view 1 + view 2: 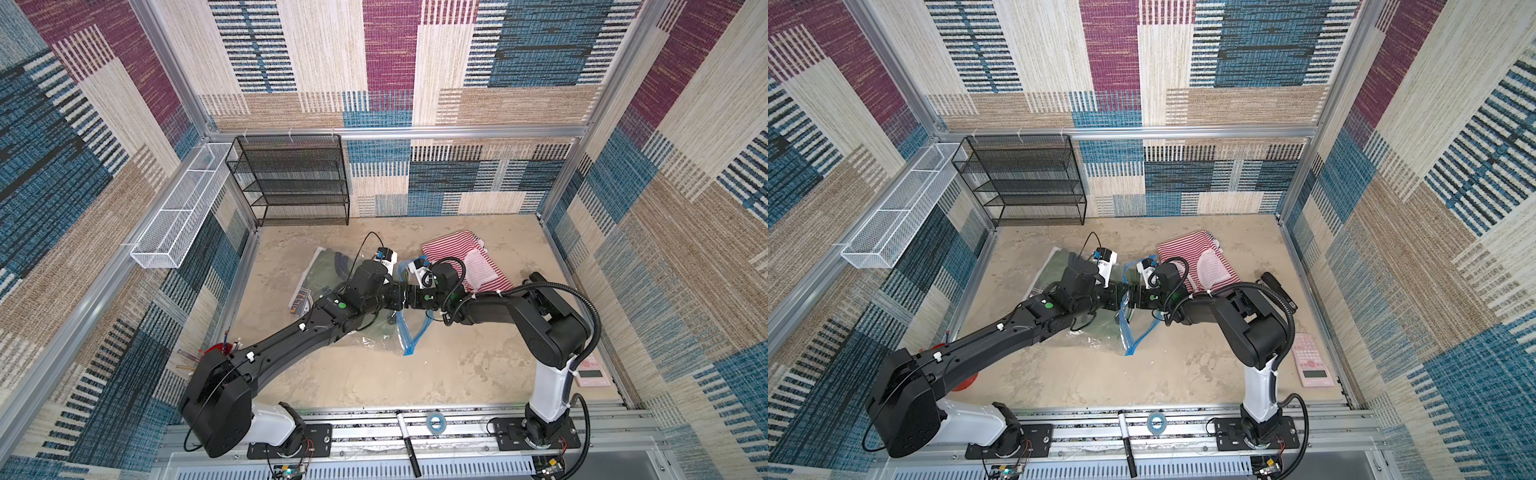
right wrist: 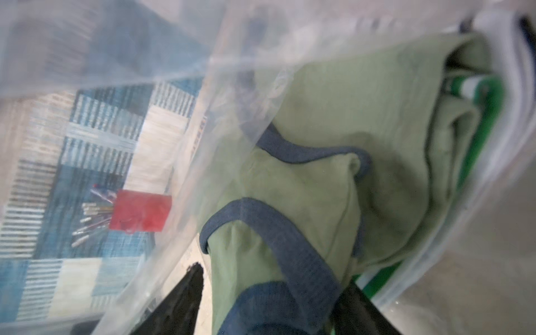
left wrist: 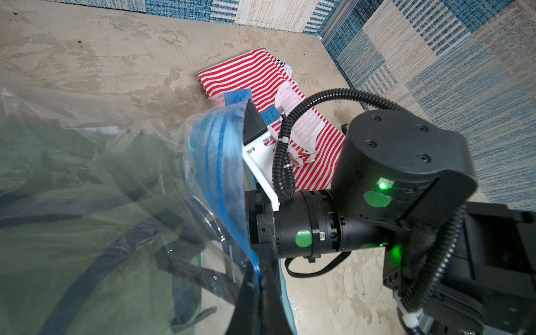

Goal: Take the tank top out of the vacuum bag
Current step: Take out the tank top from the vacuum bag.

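Your left fingers are pressed shut on the mouth edge of the vacuum bag, right at its blue zip strip, which arches up out of the pinch. Your right fingers reach in through the bag's mouth and stand well apart. A navy-trimmed strap of the tank top lies between them, but the pictures do not show whether they press it. The tank top is pale green and bunched up inside the clear plastic, with a bright green and white cloth just beside it.

In both top views the two sets of fingers meet tip to tip above the middle of the desk. The bag spreads flat on the desk under your left arm, with its zip strip trailing toward the near edge. Beyond your right arm a red-and-white striped cloth lies on the desk, outside the bag. A pink calculator lies near the right wall.
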You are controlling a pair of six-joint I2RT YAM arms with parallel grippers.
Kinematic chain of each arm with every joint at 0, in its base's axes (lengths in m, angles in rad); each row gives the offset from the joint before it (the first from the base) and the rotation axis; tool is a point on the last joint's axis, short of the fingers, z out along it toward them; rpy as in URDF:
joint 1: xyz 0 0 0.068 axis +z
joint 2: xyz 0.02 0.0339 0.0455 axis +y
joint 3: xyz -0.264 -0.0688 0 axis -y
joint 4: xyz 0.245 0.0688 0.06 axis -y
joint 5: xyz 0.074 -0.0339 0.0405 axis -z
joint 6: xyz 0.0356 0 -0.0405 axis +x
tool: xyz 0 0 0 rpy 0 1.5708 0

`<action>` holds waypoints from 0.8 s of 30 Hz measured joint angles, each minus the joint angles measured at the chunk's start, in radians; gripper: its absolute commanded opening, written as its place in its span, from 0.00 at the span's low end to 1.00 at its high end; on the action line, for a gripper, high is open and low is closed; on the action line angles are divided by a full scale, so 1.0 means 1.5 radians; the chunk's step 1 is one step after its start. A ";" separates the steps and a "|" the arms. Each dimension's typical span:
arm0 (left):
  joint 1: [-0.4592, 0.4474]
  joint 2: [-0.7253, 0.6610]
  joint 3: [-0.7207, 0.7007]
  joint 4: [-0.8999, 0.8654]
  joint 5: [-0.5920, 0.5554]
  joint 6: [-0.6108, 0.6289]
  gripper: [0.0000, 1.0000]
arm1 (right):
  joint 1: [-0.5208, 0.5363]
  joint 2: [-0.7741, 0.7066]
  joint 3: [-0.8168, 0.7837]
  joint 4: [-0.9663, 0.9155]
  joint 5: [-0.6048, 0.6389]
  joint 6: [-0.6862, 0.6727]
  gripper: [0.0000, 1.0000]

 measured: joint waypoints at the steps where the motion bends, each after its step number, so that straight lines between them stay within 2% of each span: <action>1: 0.000 0.000 0.000 0.000 0.000 0.000 0.00 | 0.000 0.000 0.000 0.000 -0.001 0.000 0.64; 2: 0.000 0.001 0.000 0.000 0.000 0.000 0.00 | 0.000 0.000 0.000 0.000 -0.002 0.000 0.61; 4: 0.000 0.001 0.000 0.000 0.001 0.000 0.00 | 0.001 0.000 0.001 0.000 -0.004 0.000 0.48; 7: 0.000 0.002 0.000 0.000 0.002 0.000 0.00 | 0.001 0.005 0.004 0.004 -0.011 0.000 0.22; 8: 0.000 0.002 0.000 0.000 0.002 0.000 0.00 | 0.001 0.006 0.005 0.005 -0.013 0.000 0.18; 11: 0.000 0.002 0.000 0.000 0.002 0.000 0.00 | 0.001 0.006 0.005 0.007 -0.018 0.000 0.13; 14: 0.000 0.002 0.000 0.000 0.002 0.000 0.00 | 0.001 0.000 0.005 0.007 -0.020 -0.001 0.00; 24: 0.007 -0.007 -0.005 0.002 -0.001 -0.005 0.00 | 0.003 -0.042 -0.023 0.014 -0.021 -0.008 0.00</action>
